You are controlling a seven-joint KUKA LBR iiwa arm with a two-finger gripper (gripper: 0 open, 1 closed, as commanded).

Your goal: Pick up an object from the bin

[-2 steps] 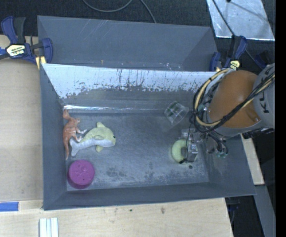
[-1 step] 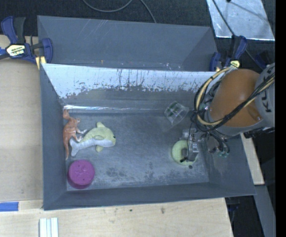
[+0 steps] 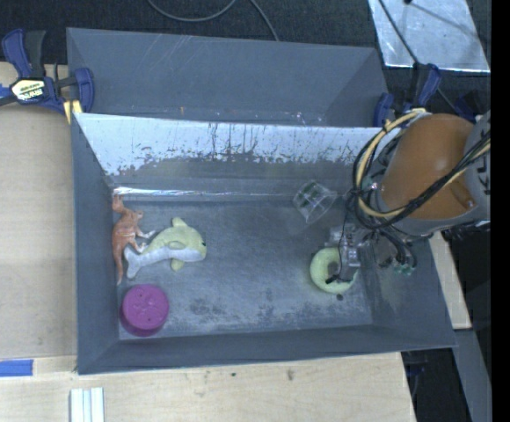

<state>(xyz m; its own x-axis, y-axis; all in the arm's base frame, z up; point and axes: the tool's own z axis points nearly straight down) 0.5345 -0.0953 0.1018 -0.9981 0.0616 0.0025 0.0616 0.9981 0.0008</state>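
While the tool (image 3: 350, 264) hangs over the right edge of a pale green ring (image 3: 319, 272) on the right of the bin (image 3: 237, 334) floor, its spread cannot be told; a pale whale toy (image 3: 174, 246) and magenta disc (image 3: 145, 309) lie close together at left.

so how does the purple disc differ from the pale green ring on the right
The purple disc is solid; the pale green ring has a hole. The disc lies lower left, away from the gripper; the ring lies at the right, under the gripper. Both are round.
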